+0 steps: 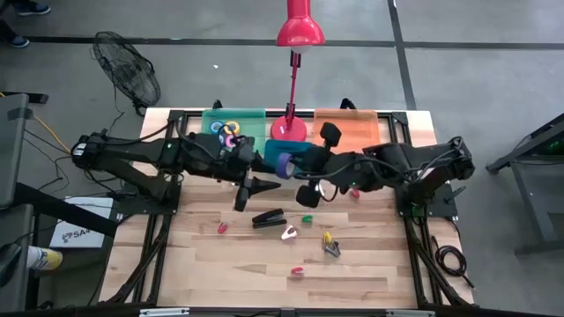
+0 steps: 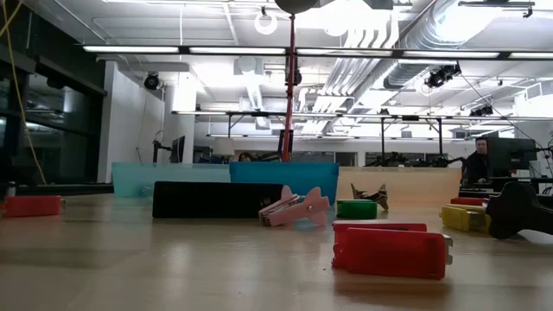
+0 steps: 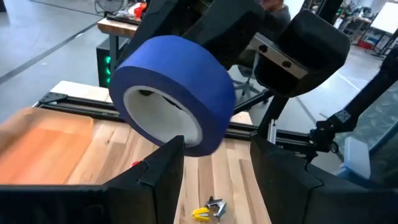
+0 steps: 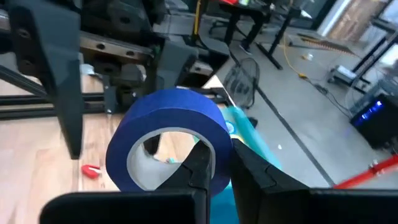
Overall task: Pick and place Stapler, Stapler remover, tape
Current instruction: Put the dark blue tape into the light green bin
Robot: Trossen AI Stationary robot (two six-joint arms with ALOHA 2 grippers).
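A blue tape roll point(image 1: 284, 165) hangs in the air over the table's middle, in front of the teal tray point(image 1: 275, 147). My right gripper point(image 4: 217, 155) reaches in from the right and is shut on it. My left gripper point(image 3: 217, 155) comes from the left, is open, and faces the same blue tape roll point(image 3: 171, 81), with one fingertip point(image 3: 171, 149) just under the roll's rim. More tape rolls point(image 1: 227, 132) lie in the green tray point(image 1: 251, 114). A black stapler point(image 1: 269, 217) and a pink staple remover point(image 1: 289, 233) lie on the table. My right gripper holds the blue roll by its wall point(image 4: 214, 134), one finger point(image 4: 198, 158) inside the hole and the other point(image 4: 252, 165) outside. The fingers come about level from the table's right side. The roll is lifted clear of the table. My left gripper: I cannot tell whether its fingertip touches the roll's rim point(image 3: 193, 146).
A red lamp point(image 1: 290, 126) stands at the far edge between the trays, with an orange tray point(image 1: 346, 125) to its right. Small red point(image 1: 222, 228), green point(image 1: 307, 218) and yellow point(image 1: 328, 238) staplers and a metal point(image 1: 332, 251) staple remover are scattered on the near half.
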